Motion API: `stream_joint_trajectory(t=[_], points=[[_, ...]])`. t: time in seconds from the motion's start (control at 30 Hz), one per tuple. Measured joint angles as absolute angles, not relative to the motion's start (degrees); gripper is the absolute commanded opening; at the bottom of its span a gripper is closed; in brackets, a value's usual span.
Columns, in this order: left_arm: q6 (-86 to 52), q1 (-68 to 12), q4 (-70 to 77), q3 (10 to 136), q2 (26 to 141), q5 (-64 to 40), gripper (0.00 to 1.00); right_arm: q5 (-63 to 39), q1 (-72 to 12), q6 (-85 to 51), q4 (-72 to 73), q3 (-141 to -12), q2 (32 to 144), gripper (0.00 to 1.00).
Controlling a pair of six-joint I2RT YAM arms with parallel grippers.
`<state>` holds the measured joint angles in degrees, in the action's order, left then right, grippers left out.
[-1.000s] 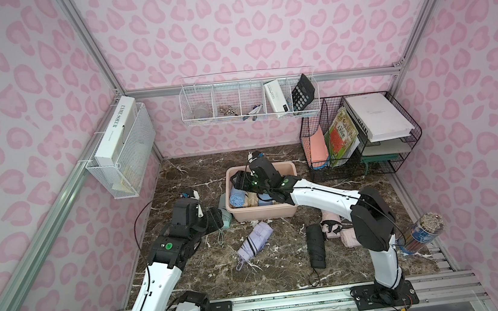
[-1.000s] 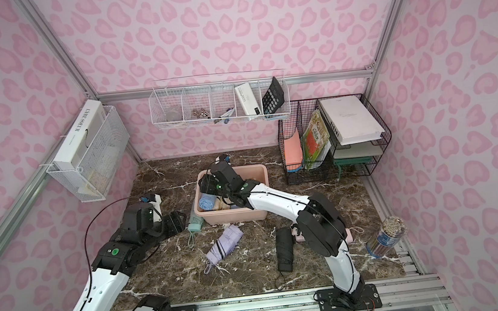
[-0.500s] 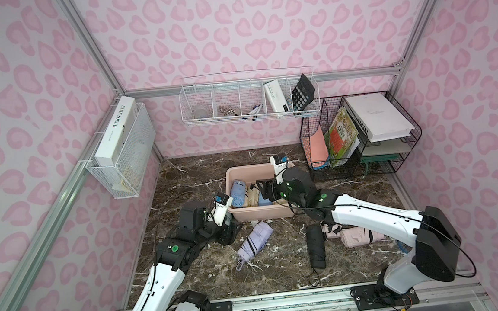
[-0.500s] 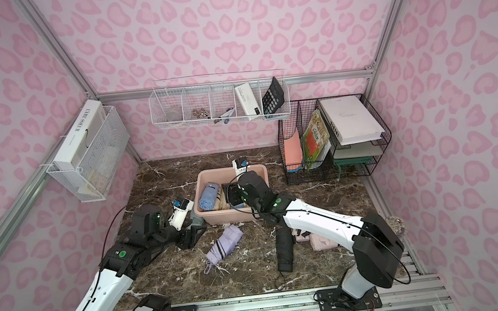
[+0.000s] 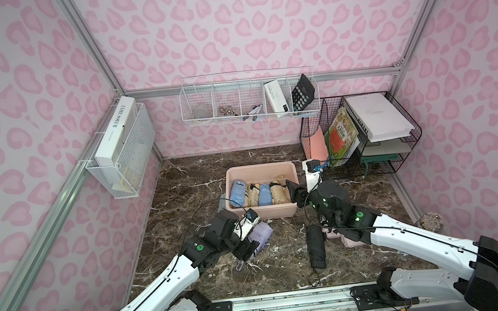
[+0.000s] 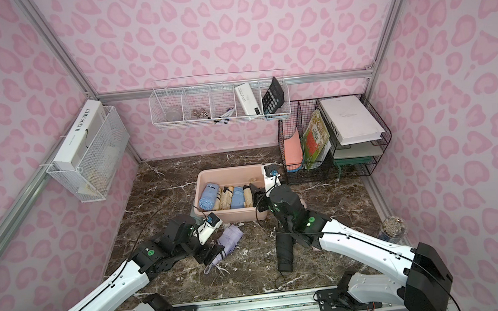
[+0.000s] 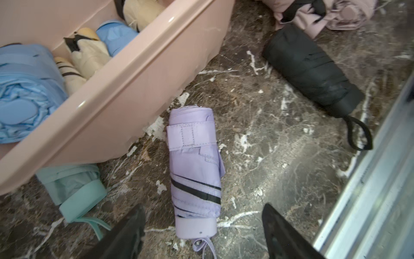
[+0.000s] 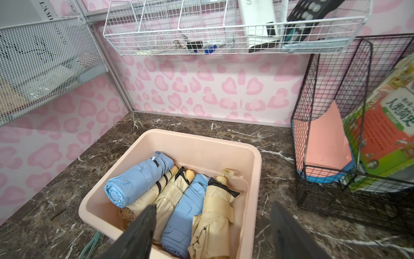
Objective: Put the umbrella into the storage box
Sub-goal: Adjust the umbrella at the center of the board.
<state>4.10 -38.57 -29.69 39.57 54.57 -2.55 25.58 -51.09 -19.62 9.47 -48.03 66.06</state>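
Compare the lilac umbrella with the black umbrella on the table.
The lilac umbrella has black stripes; the black umbrella is plain. The lilac one lies by the storage box, the black one farther off. The open left gripper is at the lilac one's handle end, not the black one. Both lie folded on the table outside the box.

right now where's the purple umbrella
In both top views the purple umbrella lies on the table before the box, at the left gripper, black umbrella to its right.
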Motion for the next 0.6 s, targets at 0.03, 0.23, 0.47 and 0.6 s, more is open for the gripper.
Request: stream_joint_trajectory(t=[0.03, 0.23, 0.47, 0.6], points=[[2.2, -38.8, -29.1, 39.2, 55.0, -0.2, 0.83, 26.1, -50.9, -19.4, 9.6, -47.4, 65.2, 0.72], [-5.8, -40.2, -26.8, 38.7, 58.4, 5.4, 0.83, 27.7, -50.1, -19.3, 9.6, -44.9, 61.1, 0.72], [-13.7, -42.0, -23.5, 35.8, 60.1, 5.8, 0.82, 28.8, -49.7, -19.2, 8.7, -43.2, 56.4, 0.72], [-16.8, -43.2, -20.8, 33.3, 61.2, 6.4, 0.83, 29.2, -49.4, -18.8, 7.8, -42.6, 54.1, 0.71]])
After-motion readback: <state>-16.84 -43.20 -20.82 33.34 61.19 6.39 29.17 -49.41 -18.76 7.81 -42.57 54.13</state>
